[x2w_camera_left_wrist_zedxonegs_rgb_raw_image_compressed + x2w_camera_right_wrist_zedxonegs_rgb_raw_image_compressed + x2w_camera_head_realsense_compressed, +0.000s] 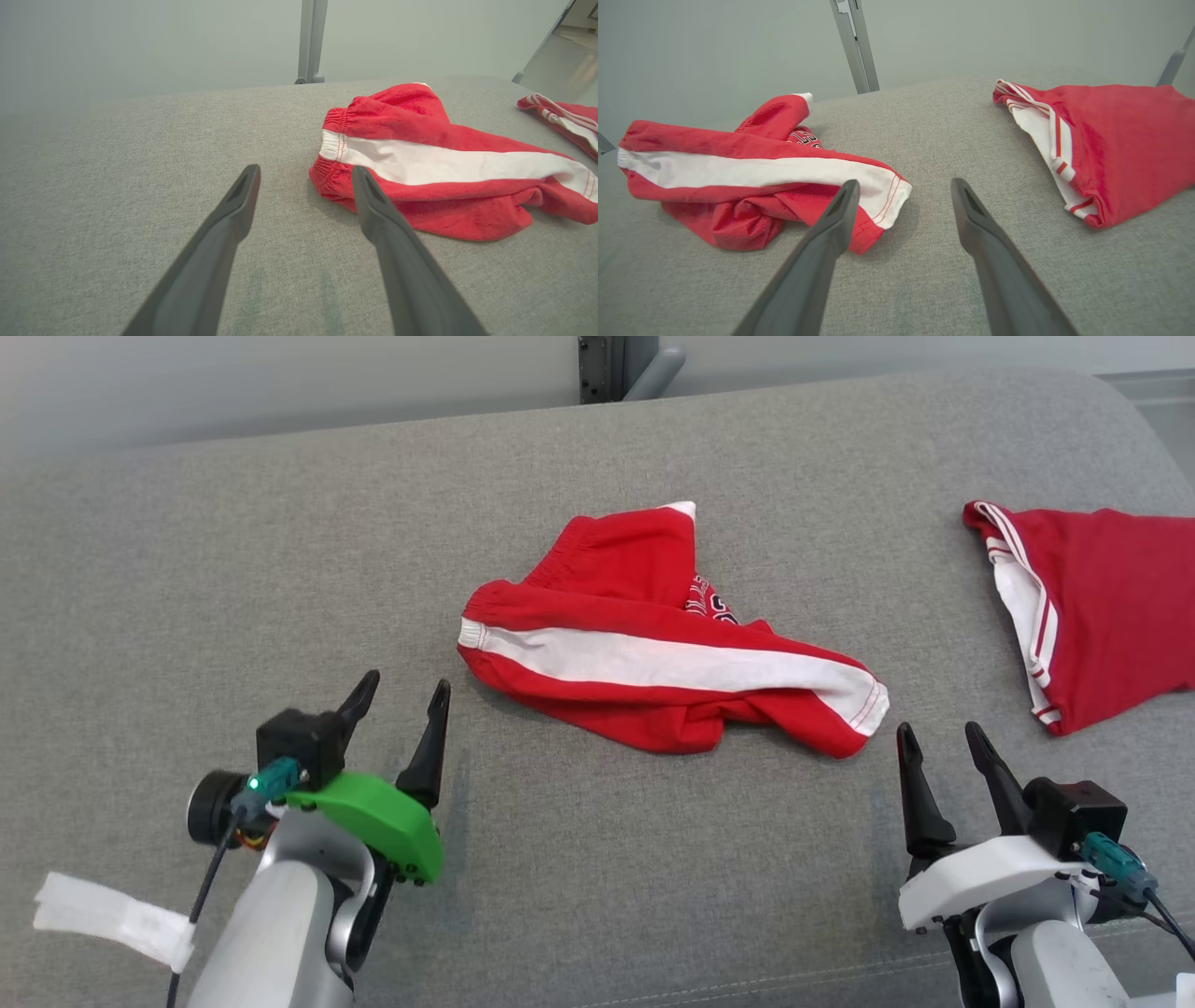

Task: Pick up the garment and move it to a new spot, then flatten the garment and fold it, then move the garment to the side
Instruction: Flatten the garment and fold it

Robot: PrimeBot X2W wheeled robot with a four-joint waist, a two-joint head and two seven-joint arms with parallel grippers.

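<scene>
A crumpled pair of red shorts with a broad white side stripe, the garment [653,644], lies in the middle of the grey padded surface [233,569]. My left gripper [404,691] hovers open just left of the garment's [444,172] waistband end, nothing between its fingers [233,210]. To the lower right of the shorts' hem my right gripper [936,735] stands open and empty, its left finger [836,219] close to the white-striped hem of the garment [738,182].
A second red garment with white trim [1092,607], folded, lies at the right edge of the surface [1111,140]. A grey metal post [616,364] rises behind the far edge. A white tag [112,915] hangs off my left forearm.
</scene>
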